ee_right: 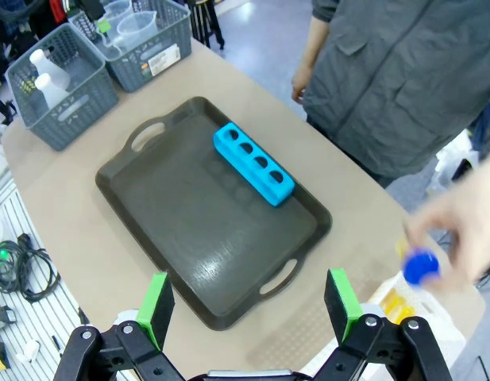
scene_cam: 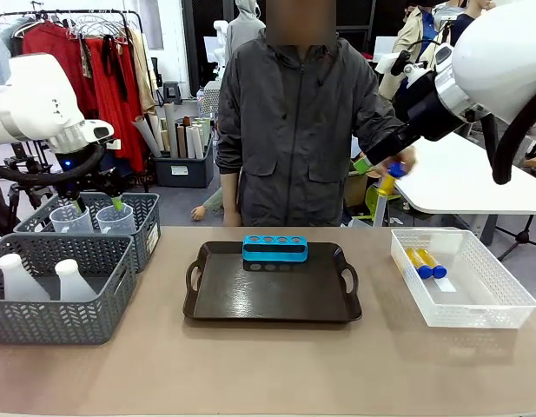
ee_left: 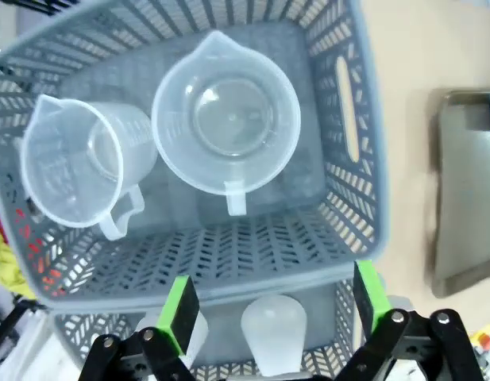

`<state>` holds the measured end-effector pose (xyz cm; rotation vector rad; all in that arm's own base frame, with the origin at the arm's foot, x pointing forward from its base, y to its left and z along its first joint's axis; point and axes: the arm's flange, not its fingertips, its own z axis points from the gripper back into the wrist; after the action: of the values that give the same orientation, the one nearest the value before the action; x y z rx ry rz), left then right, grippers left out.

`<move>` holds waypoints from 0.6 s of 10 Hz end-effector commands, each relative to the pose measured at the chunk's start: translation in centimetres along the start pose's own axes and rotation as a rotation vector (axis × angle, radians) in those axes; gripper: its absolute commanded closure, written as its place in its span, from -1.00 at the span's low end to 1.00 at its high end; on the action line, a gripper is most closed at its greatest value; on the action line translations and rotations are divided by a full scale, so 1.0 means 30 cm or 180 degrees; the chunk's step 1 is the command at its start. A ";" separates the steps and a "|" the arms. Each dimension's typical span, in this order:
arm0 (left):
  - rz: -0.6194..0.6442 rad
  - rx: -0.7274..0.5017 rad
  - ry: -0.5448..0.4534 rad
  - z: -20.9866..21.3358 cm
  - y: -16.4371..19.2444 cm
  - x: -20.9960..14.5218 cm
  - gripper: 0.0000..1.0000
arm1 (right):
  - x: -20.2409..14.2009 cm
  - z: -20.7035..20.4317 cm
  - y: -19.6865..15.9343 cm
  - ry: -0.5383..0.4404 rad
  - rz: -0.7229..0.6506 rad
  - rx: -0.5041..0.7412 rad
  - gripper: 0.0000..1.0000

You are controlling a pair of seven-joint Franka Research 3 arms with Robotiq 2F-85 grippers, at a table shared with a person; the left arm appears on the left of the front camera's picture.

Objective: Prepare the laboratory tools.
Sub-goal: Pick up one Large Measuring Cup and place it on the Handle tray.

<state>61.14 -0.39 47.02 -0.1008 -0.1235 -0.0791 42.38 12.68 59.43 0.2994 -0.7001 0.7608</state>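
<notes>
The left gripper [ee_left: 273, 300] hangs wide and empty over the far-left beakers [ee_left: 226, 111], seemingly lined up to grasp one, while the right gripper [ee_right: 248, 304], likewise released, faces a hand [ee_right: 467, 218] holding a tube [scene_cam: 387, 185] far right; the rack [scene_cam: 274, 248] sits mid-table.

**Items on 1 worktop [scene_cam: 268, 373], counted by kind.**

- Grey mesh baskets [scene_cam: 59, 326] [scene_cam: 150, 228]: 2.
- Clear handled measuring beakers [ee_left: 226, 123] [ee_left: 78, 163]: 2, both in 1 basket.
- Translucent white conical flasks [scene_cam: 20, 280] [scene_cam: 74, 280]: 2, both in the other basket.
- Dark handled tray [scene_cam: 276, 294]: 1, with 2 handle cut-outs.
- Blue tube rack [scene_cam: 274, 249]: 1, showing 4 holes in 1 row.
- White mesh bin [scene_cam: 463, 318]: 1.
- Yellow tubes with blue caps [scene_cam: 417, 262] [scene_cam: 433, 263] [scene_cam: 387, 182]: 3 in all, 2 lying in the bin and 1 in a hand [scene_cam: 405, 159].
- Person [scene_cam: 294, 122]: 1.
- White robot arms [scene_cam: 33, 109] [scene_cam: 502, 52]: 2.
- End effectors [ee_left: 272, 298] [ee_right: 248, 302]: 2, each with 2 green-padded fingers, so 4 pads.
</notes>
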 end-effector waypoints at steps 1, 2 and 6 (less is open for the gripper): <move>0.0002 0.0039 0.0058 -0.043 -0.001 0.063 -1.00 | 0.011 0.008 0.002 0.0001 -0.0060 0.0010 -1.00; 0.0033 0.0015 0.0164 -0.096 0.009 0.100 -1.00 | 0.011 0.008 0.002 0.0001 -0.0060 0.0010 -1.00; 0.0200 0.0031 0.0379 -0.259 0.036 0.155 -1.00 | 0.011 0.008 0.002 0.0001 -0.0060 0.0010 -1.00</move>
<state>65.95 -0.65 38.95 -0.1049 -0.0145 -0.0576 42.38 12.68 59.45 0.2993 -0.7002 0.7608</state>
